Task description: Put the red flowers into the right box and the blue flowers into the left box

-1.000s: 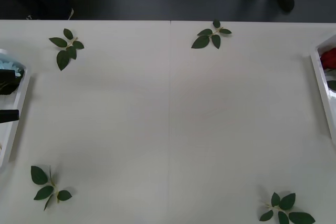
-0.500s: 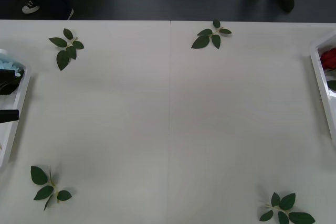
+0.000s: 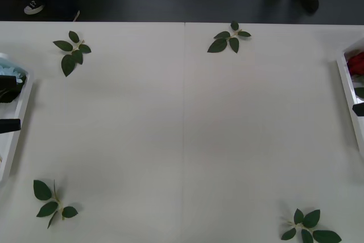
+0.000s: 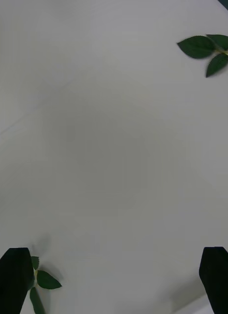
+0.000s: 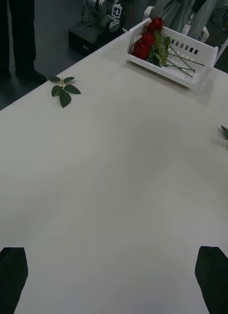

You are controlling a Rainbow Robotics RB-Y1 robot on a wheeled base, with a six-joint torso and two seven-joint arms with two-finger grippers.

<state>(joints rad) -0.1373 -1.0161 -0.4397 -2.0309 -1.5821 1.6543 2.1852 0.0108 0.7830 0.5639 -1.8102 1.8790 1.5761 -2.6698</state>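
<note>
Flowers sorted, grippers spread wide.

Deep red flowers (image 5: 148, 41) on thin green stems, lying in the slotted white right box (image 5: 192, 54), upper right of the left wrist frame. Pale blue flowers (image 3: 10, 71) in the left box (image 3: 21, 112), far left of the front frame. Left gripper (image 5: 114, 279) and right gripper (image 4: 116, 277) both released, holding nothing, over the bare table (image 3: 182, 129).

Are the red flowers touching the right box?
Touching. The left wrist view shows the red flowers lying inside the right box, blooms against its far end.

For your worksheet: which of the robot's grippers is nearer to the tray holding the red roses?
The right gripper, beside the right box. The left gripper is across the table, over the left box.
</note>
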